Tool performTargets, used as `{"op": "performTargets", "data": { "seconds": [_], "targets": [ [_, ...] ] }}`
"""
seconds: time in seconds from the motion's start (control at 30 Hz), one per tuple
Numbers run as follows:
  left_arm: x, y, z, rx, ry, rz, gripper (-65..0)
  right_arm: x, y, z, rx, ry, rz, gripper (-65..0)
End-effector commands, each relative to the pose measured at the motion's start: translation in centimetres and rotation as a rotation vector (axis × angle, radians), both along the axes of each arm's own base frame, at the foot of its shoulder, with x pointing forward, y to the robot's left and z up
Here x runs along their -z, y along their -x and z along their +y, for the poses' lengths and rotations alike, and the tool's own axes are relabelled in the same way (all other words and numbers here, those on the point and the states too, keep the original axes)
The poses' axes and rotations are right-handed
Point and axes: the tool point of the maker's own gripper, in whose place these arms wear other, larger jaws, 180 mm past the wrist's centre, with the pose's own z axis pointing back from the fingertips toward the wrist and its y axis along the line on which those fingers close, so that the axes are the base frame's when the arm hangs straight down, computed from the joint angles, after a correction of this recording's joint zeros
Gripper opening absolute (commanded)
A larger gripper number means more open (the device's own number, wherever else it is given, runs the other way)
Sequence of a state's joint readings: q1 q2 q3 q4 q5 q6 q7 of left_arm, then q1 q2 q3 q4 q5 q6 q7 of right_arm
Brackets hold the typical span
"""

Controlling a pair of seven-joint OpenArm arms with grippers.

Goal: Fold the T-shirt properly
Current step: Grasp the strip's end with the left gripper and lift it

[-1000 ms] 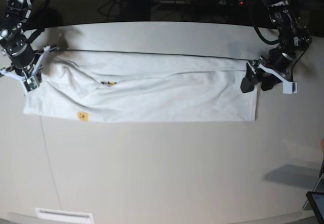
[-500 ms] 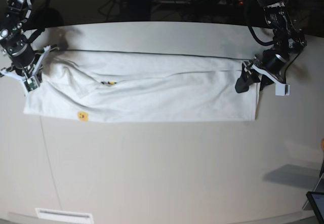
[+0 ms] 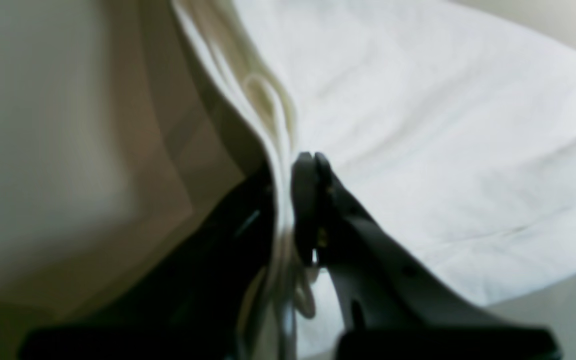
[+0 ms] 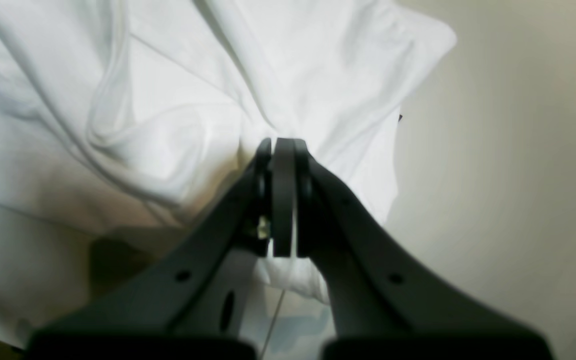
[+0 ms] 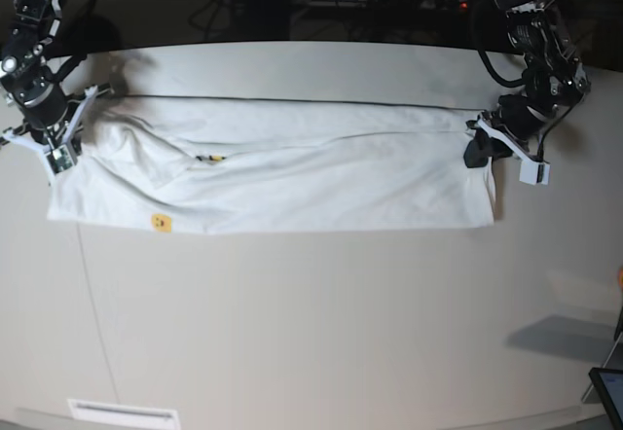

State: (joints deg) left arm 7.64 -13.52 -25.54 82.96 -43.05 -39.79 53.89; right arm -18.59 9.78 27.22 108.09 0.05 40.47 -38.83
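Note:
The white T-shirt point(image 5: 292, 182) lies folded into a long band across the far half of the table, with a small yellow print point(image 5: 158, 222) showing near its front left edge. My left gripper point(image 5: 475, 150) sits at the band's right end. In the left wrist view the left gripper point(image 3: 285, 167) is shut on the layered edge of the T-shirt point(image 3: 418, 125). My right gripper point(image 5: 60, 153) is at the band's left end. In the right wrist view the right gripper point(image 4: 280, 147) is shut on a bunched fold of the T-shirt point(image 4: 168, 100).
The beige table point(image 5: 311, 333) stretches toward the front. Cables and dark equipment point(image 5: 389, 2) lie beyond its far edge. A dark device corner point(image 5: 608, 391) sticks in at the bottom right, and a white strip point(image 5: 122, 412) sits at the front left edge.
My left gripper moved in over the shirt's right edge and went from open to shut on the cloth. The right gripper kept its hold and place.

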Motion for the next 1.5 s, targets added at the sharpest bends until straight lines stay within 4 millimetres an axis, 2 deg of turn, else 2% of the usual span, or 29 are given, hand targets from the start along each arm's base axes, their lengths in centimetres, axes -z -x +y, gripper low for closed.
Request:
{"op": "performTargets", "data": {
  "seconds": [0.0,0.17,0.27,0.47,0.57,0.63,0.77,1.0,1.13,1.2,1.47],
  "targets": [
    [-1.7,-1.0,0.4,0.008,-0.025,-0.056,-65.0,-1.2,-0.8,-0.1,-0.007,0.0,-0.047,-64.0],
    [-3.4,-1.6,0.3,0.029,-0.067,-0.099,-65.0,-1.3,-1.0,0.3,-0.016,-0.005,-0.053,-64.4],
    [-3.8,-1.8,0.3,0.034,-0.075,-0.109,-65.0,-0.7,-1.4,2.6,-0.089,-0.021,-0.039,-64.6],
    [-3.6,-1.6,0.3,0.034,-0.075,-0.103,-65.0,0.1,-1.8,4.5,-0.121,-0.057,-0.025,-64.6],
    [-3.6,-1.5,0.4,0.035,-0.077,-0.103,-65.0,1.5,-1.9,4.4,-0.095,-0.087,0.003,-64.6],
    [-3.7,-1.6,0.4,0.034,-0.078,-0.105,-65.0,3.2,-1.4,4.2,-0.078,-0.109,0.052,-64.6],
    [-3.8,-1.6,0.4,0.035,-0.081,-0.106,-65.0,5.4,-0.7,4.0,-0.056,-0.138,0.11,-64.6],
    [-7.5,-2.3,-0.6,0.09,-0.158,-0.192,-65.0,6.1,-0.4,4.0,-0.049,-0.149,0.129,-64.6],
    [-9.2,-2.3,-1.7,0.145,-0.222,-0.19,-65.0,6.1,-0.4,4.3,-0.048,-0.159,0.127,-64.6],
    [-10.0,-2.7,-3.5,0.202,-0.237,-0.212,-65.0,6.1,-0.4,4.5,-0.049,-0.16,0.126,-64.6],
    [-8.8,-2.4,-10.3,0.377,-0.169,-0.207,-65.0,6.0,-0.5,4.4,-0.05,-0.159,0.125,-64.6]
  ]
}}
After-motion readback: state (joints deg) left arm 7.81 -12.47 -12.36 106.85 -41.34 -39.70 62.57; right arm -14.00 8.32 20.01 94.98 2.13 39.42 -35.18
